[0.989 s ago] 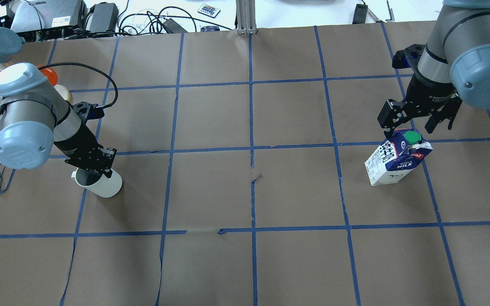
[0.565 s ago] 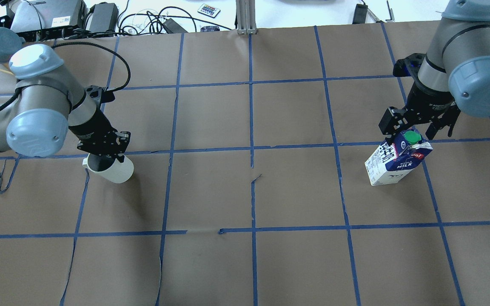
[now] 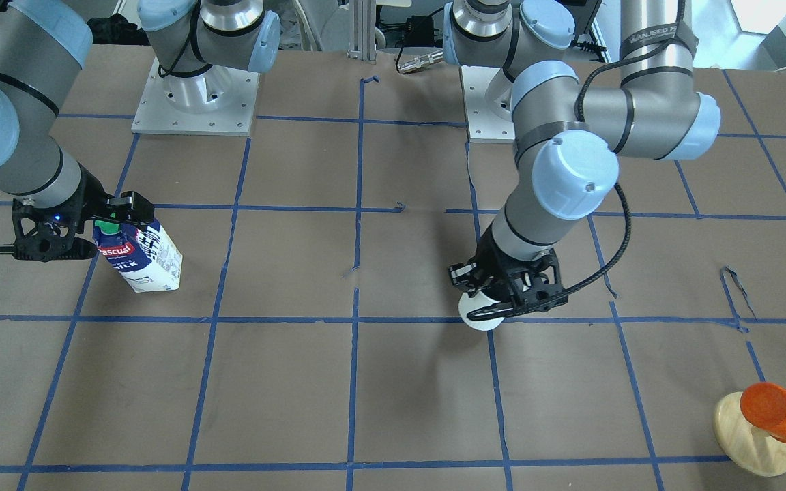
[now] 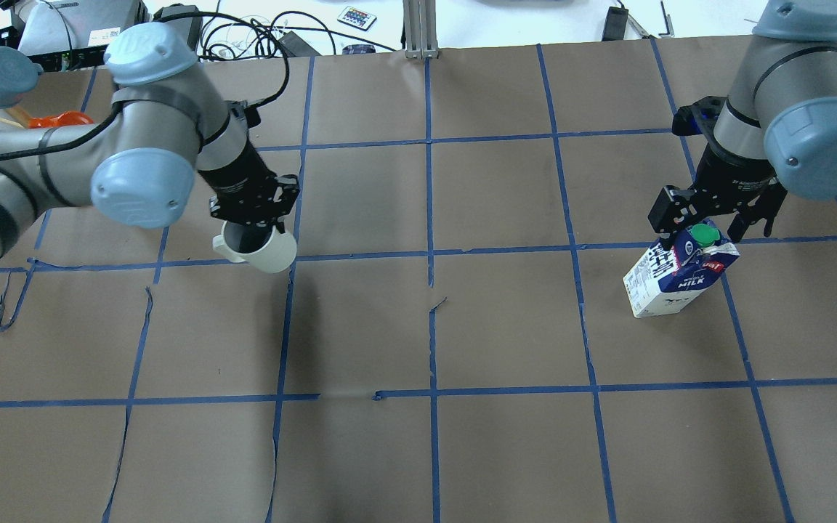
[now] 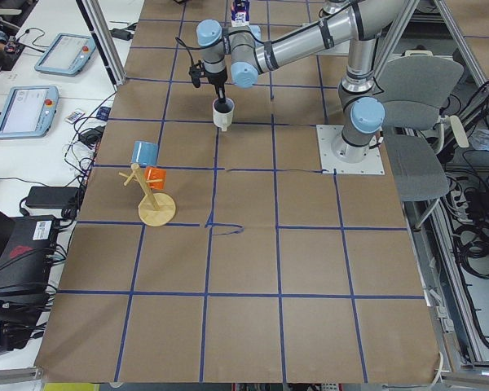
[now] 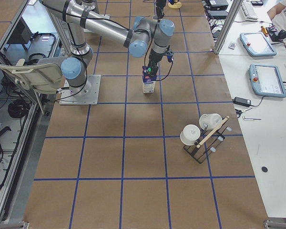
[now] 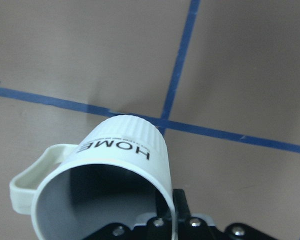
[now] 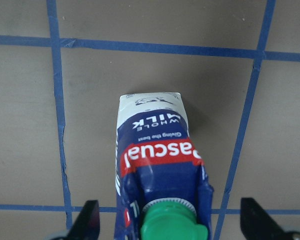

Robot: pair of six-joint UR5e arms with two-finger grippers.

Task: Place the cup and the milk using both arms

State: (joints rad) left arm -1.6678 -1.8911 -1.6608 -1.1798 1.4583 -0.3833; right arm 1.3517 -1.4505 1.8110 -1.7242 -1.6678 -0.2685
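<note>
The white cup (image 4: 266,253) hangs from my left gripper (image 4: 250,231), which is shut on its rim with one finger inside. The cup is off the table, over a blue tape crossing, left of centre. The left wrist view shows its handle and "HOME" lettering (image 7: 121,150). The milk (image 4: 678,274) stands upright on the table at the right. My right gripper (image 4: 705,226) is open, with its fingers on either side of the carton's green-capped top and not touching it. The right wrist view shows the carton (image 8: 157,152) between the two fingertips (image 8: 87,220).
A wooden mug stand with an orange mug (image 3: 772,412) stands near the table's left end on the operators' side. A black rack with white mugs (image 6: 200,136) stands near the right end. Cables and electronics (image 4: 171,29) lie beyond the far edge.
My left arm has carried the cup to the right and further from the robot. My right gripper has settled slightly lower around the milk's top. The milk has not moved.
</note>
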